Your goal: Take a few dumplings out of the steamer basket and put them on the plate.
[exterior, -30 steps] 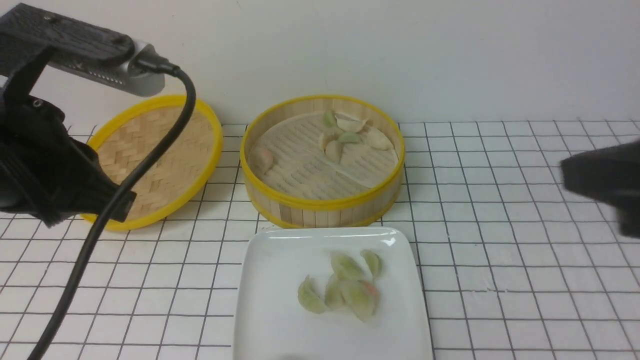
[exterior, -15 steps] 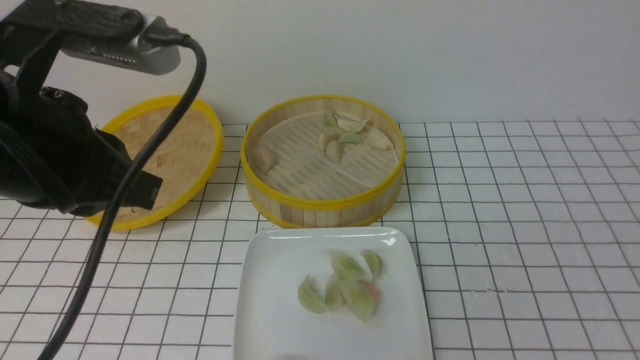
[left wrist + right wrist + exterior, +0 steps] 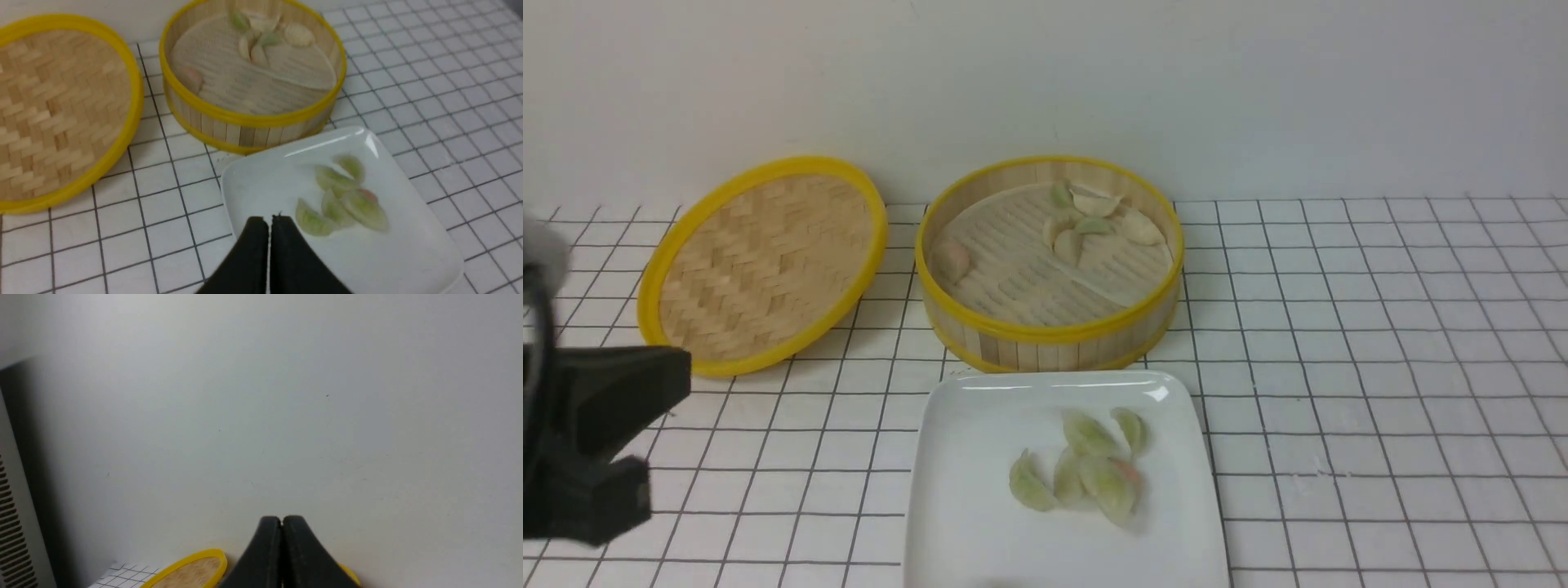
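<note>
Lab-style test bench: gridded white tabletop (image 3: 1380,343), bare wall (image 3: 1176,82)

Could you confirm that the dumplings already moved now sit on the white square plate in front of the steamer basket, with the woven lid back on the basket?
Not quite: the front view shows the woven lid lying beside the steamer basket, on the robot's left. The dumplings do sit on the plate in front of the basket.

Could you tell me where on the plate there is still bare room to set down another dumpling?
On the plate, the dumplings cluster right of centre. Bare patches: the left strip toward the lid side, the strip along the far rim beside the steamer basket, and the near edge. The narrow right margin is tight.
</note>
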Tool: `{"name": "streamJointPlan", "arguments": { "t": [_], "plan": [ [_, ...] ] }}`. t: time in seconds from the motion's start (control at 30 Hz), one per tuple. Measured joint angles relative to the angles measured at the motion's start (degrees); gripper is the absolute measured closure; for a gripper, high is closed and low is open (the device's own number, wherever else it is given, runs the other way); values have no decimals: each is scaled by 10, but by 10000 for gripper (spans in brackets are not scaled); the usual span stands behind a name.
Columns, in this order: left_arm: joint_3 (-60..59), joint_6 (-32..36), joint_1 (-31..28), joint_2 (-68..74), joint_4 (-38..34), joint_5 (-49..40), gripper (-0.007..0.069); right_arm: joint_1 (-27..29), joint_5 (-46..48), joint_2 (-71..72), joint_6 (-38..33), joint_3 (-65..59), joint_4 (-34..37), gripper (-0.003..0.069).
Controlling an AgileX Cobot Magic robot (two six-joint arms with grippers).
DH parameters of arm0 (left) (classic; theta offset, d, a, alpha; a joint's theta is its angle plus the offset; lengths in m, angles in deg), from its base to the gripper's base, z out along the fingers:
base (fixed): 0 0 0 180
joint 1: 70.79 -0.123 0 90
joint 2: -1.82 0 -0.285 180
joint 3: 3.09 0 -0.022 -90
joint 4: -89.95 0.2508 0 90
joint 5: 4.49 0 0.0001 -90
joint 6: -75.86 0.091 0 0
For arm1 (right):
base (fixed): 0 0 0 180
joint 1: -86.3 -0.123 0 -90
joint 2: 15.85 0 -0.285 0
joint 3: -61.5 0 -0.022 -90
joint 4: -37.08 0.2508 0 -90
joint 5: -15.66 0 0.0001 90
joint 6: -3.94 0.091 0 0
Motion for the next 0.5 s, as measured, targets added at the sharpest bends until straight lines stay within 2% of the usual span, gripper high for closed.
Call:
{"name": "streamJointPlan", "arguments": {
  "t": [0.27, 0.5],
  "plan": [
    [-61, -7, 0, -118, -19, 12, 631, 0, 2, 0, 0, 0, 0, 672],
    [-63, -3, 0, -127, -22, -4, 631, 0, 2, 0, 0, 0, 0, 672]
  ]
}}
